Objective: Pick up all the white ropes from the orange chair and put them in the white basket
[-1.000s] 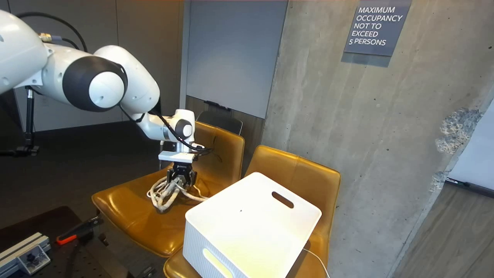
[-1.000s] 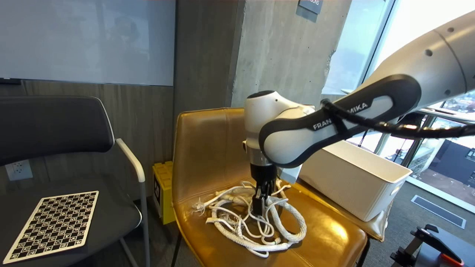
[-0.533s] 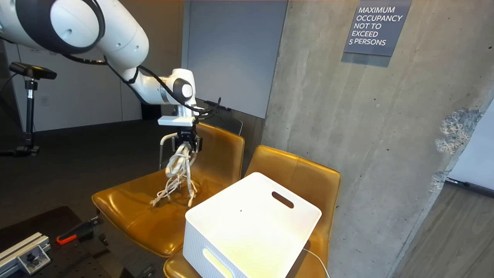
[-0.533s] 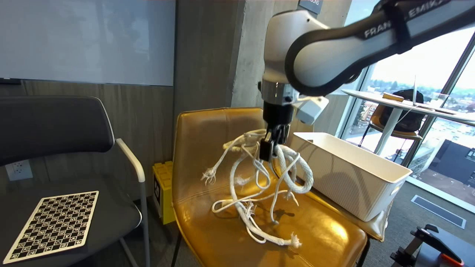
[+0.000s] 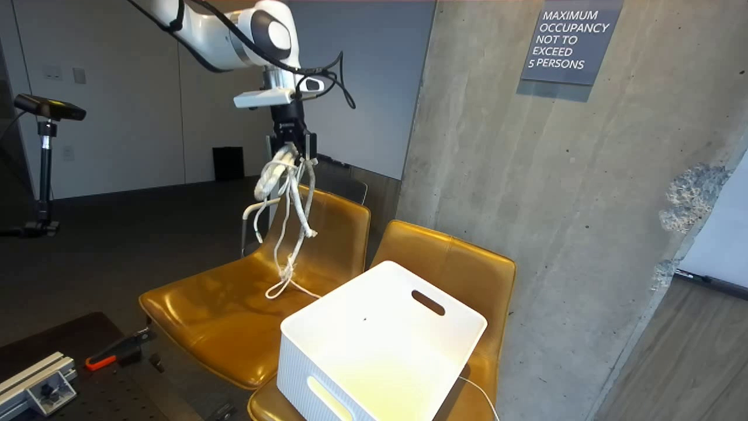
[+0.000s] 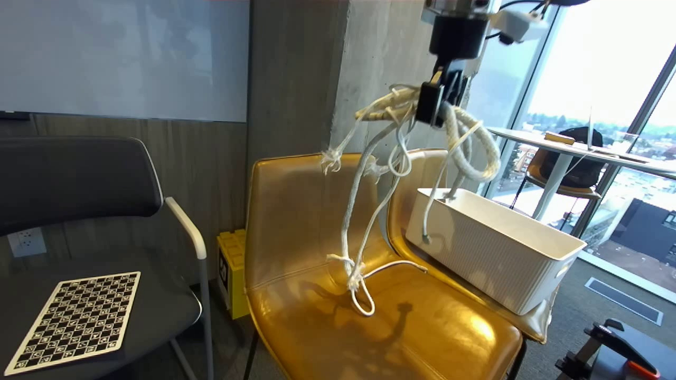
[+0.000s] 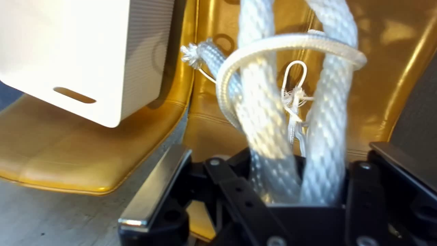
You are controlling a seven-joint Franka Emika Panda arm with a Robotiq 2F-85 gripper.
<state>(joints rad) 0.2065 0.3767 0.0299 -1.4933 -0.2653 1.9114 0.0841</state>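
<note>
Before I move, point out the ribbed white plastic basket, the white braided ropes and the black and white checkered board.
White basket [image 6: 478, 253]: in an exterior view, on its long wall.
White ropes [image 7: 263, 109]: in the wrist view, on a thick strand.
Checkered board [image 6: 79, 319]: in an exterior view, on its face.

In an exterior view, the glossy curved-back chair [image 6: 438, 316] at lower centre is mustard-orange, the ribbed plastic rectangular basket [image 6: 486, 256] at right white, the flat board [image 6: 76, 322] at lower left checkered black and white. The wrist view shows thick, braided cream-white cord ropes [image 7: 263, 119] at centre.
</note>
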